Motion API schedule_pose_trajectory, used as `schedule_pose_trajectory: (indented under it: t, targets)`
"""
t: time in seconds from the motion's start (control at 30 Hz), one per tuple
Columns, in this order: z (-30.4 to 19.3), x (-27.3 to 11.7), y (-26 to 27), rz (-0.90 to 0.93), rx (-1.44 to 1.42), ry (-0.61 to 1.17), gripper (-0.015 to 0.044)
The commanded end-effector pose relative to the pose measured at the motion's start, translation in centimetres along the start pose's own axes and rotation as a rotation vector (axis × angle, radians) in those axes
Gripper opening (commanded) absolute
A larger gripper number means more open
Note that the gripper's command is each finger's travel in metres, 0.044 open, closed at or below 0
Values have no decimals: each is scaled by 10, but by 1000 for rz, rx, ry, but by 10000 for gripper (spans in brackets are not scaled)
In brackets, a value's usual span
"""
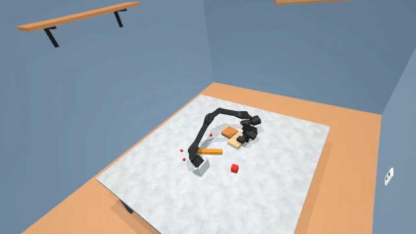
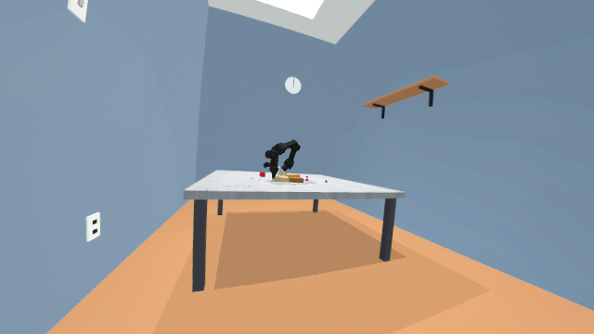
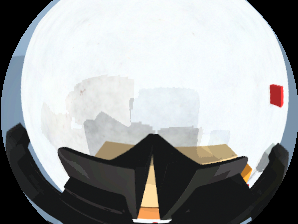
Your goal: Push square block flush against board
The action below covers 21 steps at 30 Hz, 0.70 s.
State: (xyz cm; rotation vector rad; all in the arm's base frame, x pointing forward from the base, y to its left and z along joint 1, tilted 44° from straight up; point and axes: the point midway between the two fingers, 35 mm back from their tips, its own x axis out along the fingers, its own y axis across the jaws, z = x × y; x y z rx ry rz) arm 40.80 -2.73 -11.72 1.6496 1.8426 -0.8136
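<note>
Our black pincer, closed on nothing, stands right of the pale tan wooden board in the top view; the orange-brown square block lies upper left, beyond the board, so any push should head left.

Marbled grey-white table — red cube, orange bar, tan board on it.

Pale board: partly covered by pincer in top and wrist views.
Square block: wrist view, mostly hidden; edge alignment too small to tell.
Orange bar: one end obscured, top view.
Tabletop: cropped below, top view.
</note>
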Motion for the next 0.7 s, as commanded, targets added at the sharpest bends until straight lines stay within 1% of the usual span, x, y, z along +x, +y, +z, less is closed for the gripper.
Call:
schedule_pose_trajectory:
  t: [0.0, 0.4, 0.67]
  targets:
    - [-8, 2, 1, -3, -2, 5, 0]
    - [-21, 2, 1, -3, -2, 5, 0]
    - [-12, 2, 2, -3, -2, 5, 0]
